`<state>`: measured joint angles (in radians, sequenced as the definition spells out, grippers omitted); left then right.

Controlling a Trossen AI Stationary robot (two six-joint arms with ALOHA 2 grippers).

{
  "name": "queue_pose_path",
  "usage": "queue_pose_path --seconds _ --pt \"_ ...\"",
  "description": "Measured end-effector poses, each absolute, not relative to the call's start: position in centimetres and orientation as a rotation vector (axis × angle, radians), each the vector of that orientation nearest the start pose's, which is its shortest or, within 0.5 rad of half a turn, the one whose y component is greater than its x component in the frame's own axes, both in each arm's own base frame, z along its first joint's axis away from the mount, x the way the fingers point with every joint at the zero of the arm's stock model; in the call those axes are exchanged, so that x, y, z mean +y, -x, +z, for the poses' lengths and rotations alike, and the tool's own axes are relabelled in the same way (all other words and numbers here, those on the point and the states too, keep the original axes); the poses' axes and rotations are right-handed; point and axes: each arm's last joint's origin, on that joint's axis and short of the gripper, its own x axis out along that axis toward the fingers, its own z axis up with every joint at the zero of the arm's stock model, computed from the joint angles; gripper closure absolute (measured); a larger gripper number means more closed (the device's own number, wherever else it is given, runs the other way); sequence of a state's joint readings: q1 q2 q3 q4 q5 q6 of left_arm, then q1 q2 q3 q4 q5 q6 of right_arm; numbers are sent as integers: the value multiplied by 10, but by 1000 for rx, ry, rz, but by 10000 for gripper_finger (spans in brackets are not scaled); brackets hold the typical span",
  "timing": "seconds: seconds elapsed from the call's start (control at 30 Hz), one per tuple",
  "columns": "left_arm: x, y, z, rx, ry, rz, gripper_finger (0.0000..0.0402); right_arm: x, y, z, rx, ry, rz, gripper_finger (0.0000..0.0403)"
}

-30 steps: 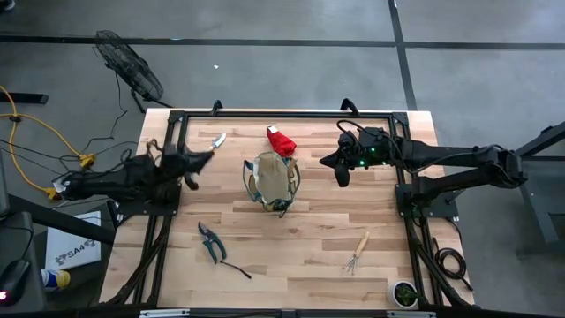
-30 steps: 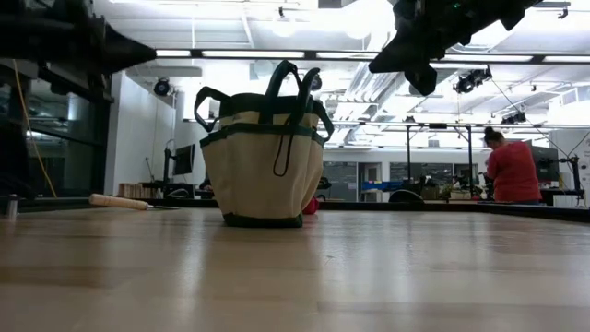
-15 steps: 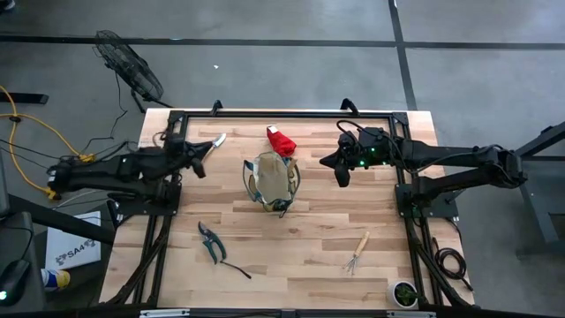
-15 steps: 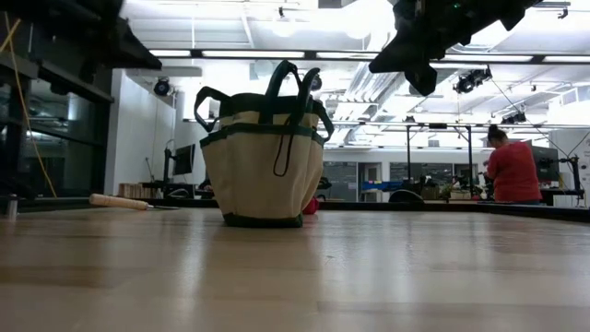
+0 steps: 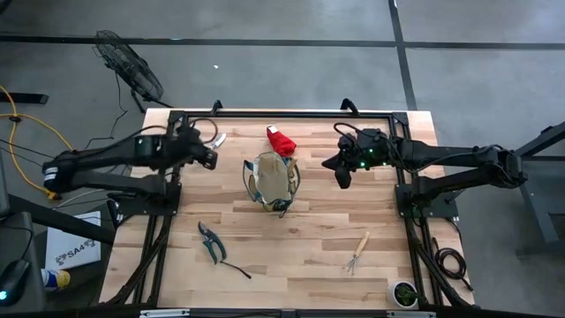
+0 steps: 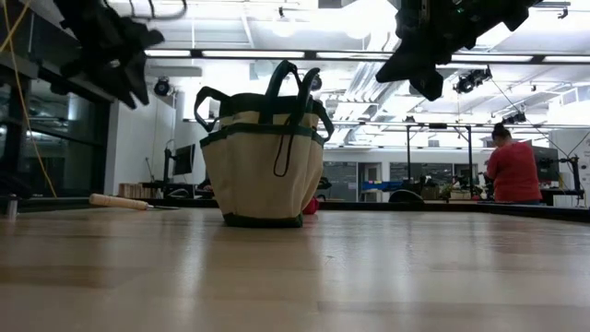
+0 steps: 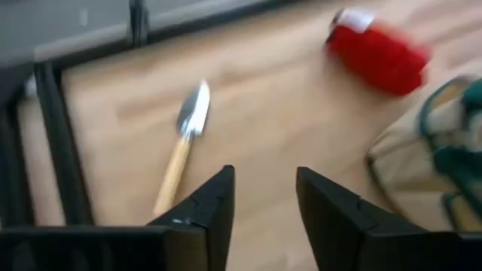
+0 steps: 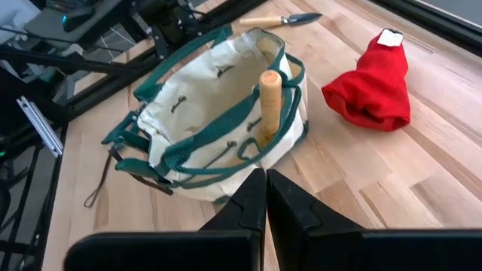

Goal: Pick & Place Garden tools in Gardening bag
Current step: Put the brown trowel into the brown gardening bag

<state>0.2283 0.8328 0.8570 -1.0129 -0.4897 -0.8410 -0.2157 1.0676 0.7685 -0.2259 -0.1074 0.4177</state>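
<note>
We have the left gripper [image 7: 263, 199] above the table, fingers apart and empty. The trowel [image 7: 183, 141] lies just ahead of it, handle nearest, blade pointing away, near the bag [image 5: 272, 179]. The right gripper [image 5: 342, 173], fingers together, waits beyond the bag.

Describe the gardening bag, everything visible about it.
The gardening bag is a small tote of tan fabric with dark green trim, green loop handles and outer pockets. It stands upright and open near the table's middle. One wooden tool handle sticks up from it. A red glove-like item lies on the table just beyond it. Neither gripper touches it.
</note>
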Motion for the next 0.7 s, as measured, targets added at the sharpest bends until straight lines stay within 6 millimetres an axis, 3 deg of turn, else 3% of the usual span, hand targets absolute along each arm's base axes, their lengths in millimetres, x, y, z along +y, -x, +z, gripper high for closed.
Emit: queue_pose_path --seconds 0.13,0.37,0.7 --pt "63 -140 280 825 690 1013 239 -46 -223 271 496 -487 -213 399" --pt "101 -154 251 1060 802 1003 233 -45 -223 271 506 -473 -177 399" --pt "138 -160 218 1273 806 959 232 -44 -220 266 563 -481 -188 399"
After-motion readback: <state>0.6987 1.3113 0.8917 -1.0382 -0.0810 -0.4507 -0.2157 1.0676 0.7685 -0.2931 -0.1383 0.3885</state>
